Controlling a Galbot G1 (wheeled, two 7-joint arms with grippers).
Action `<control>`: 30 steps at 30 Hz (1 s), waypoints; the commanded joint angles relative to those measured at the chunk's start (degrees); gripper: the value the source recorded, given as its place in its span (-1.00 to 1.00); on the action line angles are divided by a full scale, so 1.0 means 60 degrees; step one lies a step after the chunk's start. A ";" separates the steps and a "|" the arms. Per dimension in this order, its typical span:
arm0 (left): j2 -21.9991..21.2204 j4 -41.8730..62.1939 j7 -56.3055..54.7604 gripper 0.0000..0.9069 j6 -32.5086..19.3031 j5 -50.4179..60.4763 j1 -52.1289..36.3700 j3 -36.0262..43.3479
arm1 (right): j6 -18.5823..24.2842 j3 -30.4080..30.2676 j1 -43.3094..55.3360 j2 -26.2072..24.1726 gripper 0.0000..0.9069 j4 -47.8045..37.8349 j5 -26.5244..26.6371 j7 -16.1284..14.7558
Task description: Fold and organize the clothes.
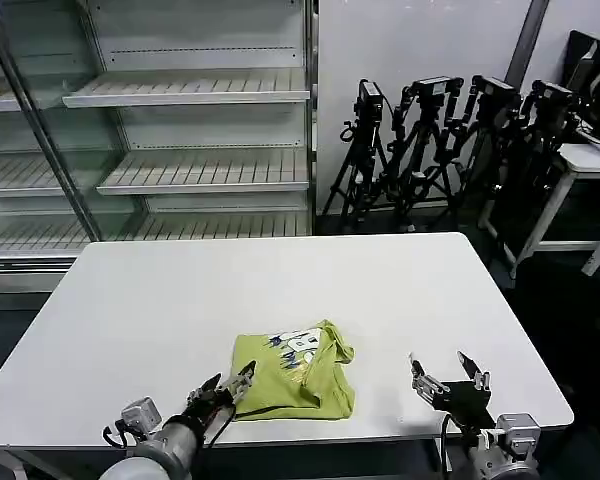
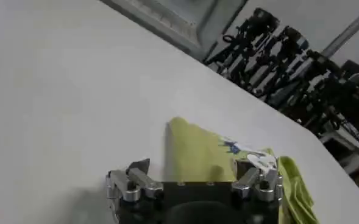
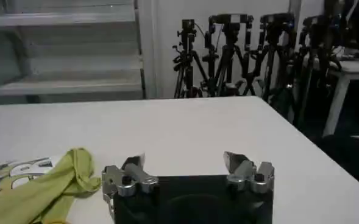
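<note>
The lime yellow-green T-shirt [image 1: 298, 371] lies folded into a small bundle near the front of the white table [image 1: 180, 300], its blue-and-white print facing up. My left gripper [image 1: 230, 383] hovers open at the shirt's front left corner, nothing between its fingers. In the left wrist view the shirt [image 2: 197, 155] lies just ahead of the open left gripper [image 2: 194, 171]. My right gripper [image 1: 448, 372] stands open over bare table to the right of the shirt, apart from it. The right wrist view shows the right gripper [image 3: 184, 165] open and the shirt's rumpled edge [image 3: 42, 185] off to one side.
Metal shelving [image 1: 195, 130] stands behind the table on the left. Several black camera tripods [image 1: 450, 140] are clustered at the back right, beside another white table [image 1: 585, 165]. The table's front edge runs just under both grippers.
</note>
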 commanded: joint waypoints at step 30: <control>-0.1299 0.1325 -0.0037 -0.91 -0.0613 -0.1951 -0.0983 0.0160 | -0.0098 0.0524 -0.0404 0.0119 1.00 0.0496 0.0107 0.0078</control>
